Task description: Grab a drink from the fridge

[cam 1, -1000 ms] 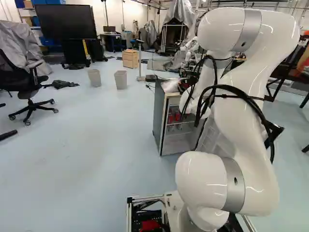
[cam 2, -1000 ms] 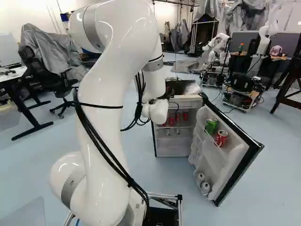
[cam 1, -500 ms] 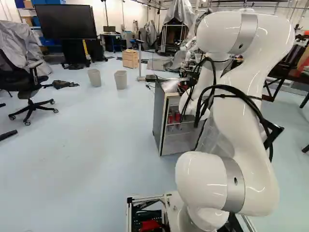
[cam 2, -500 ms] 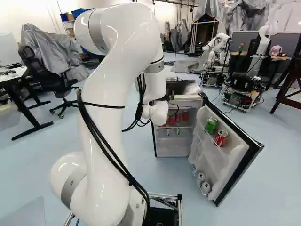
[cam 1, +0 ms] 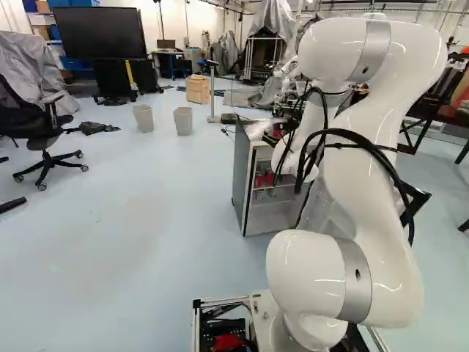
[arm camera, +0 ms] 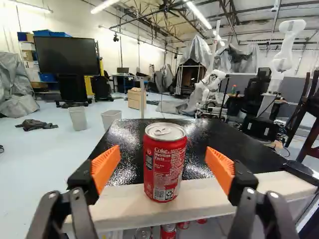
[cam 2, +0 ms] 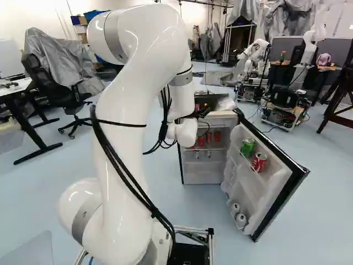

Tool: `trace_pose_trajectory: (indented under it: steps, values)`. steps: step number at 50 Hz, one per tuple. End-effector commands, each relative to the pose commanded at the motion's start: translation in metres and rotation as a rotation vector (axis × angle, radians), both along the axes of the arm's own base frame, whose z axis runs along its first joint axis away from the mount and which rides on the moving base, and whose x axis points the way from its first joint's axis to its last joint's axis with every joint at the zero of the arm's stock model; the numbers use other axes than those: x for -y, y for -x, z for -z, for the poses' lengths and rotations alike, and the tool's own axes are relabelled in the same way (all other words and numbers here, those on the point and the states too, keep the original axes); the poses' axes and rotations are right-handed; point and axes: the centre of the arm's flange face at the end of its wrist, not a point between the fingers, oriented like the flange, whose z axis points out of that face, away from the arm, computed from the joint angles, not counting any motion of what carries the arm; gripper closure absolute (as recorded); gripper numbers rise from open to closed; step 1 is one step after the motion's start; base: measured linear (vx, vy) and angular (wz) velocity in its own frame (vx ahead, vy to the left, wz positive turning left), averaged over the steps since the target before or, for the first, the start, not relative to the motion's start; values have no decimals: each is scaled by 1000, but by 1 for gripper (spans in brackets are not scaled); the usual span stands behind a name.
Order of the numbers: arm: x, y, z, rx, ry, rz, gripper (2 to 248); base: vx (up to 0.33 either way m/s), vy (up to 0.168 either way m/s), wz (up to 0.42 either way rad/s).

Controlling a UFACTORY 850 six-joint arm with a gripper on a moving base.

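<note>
Room: pale floor; big screen (arm camera: 67,56) at about ten o'clock from the gripper (cam 2: 204,111).
Red can (arm camera: 165,164): upright on the fridge top (arm camera: 130,144), near its front edge, twelve o'clock; white print and a barcode show.
Pincer: released, one finger each side, gaps at three and nine o'clock.
Lower cans (arm camera: 168,231): partly hidden under the top.

Office chair (cam 1: 33,130) near dark bundle (arm camera: 36,124), perhaps cloth; two bins (cam 1: 183,122), wooden box (cam 1: 196,90) beyond; large black screen (arm camera: 66,56).

Fridge (cam 2: 203,175) in both base views
</note>
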Motion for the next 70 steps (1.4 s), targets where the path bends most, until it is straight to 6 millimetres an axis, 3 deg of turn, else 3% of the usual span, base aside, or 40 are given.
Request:
trace_pose_trajectory:
  steps: [3,4,22,43,70]
  values:
    - [0,3,0,-2,-1,1,25,0,0,0]
    - [0,4,-1,-3,-1,2,3,0,0,0]
    - [-1,38,-5,-43,-14,38,3,0,0,0]
    - [20,82,0,-172,-70,240,3,0,0,0]
    - [43,125,-24,-183,-82,348,3,0,0,0]
